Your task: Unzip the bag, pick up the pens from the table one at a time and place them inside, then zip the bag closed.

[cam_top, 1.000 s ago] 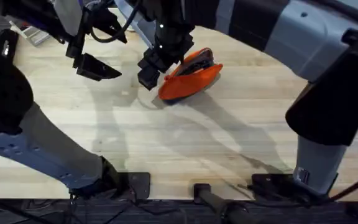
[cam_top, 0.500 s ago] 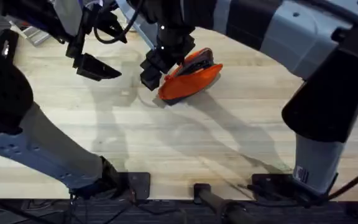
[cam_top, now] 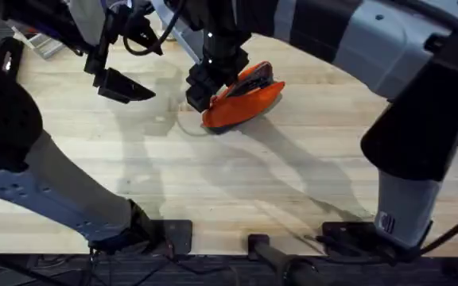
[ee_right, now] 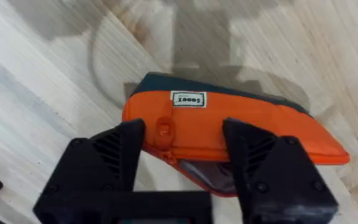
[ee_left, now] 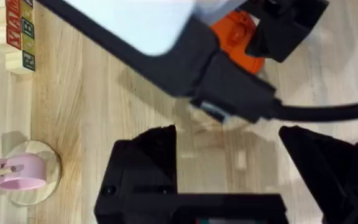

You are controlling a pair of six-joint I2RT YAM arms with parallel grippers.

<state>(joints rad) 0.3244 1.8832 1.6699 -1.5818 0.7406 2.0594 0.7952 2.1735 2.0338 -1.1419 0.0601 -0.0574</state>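
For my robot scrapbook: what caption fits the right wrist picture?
Open right gripper straddles the orange bag lying on the table.

Bag (ee_right: 229, 127): soft matt orange cloth, dark navy cloth along one edge, small white sewn label.
Table (cam_top: 213, 183): light wood, visible plank grain, smooth low-sheen finish.
Right gripper (ee_right: 182, 146): matt black plastic fingers, ribbed inner faces.
Left gripper (ee_left: 229, 162): matt black plastic.

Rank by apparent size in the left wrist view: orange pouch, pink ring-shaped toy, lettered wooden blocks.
1. Pink ring-shaped toy, nearest.
2. Orange pouch, mostly hidden behind the arm.
3. Lettered wooden blocks, cropped; close to the pouch, unsure.
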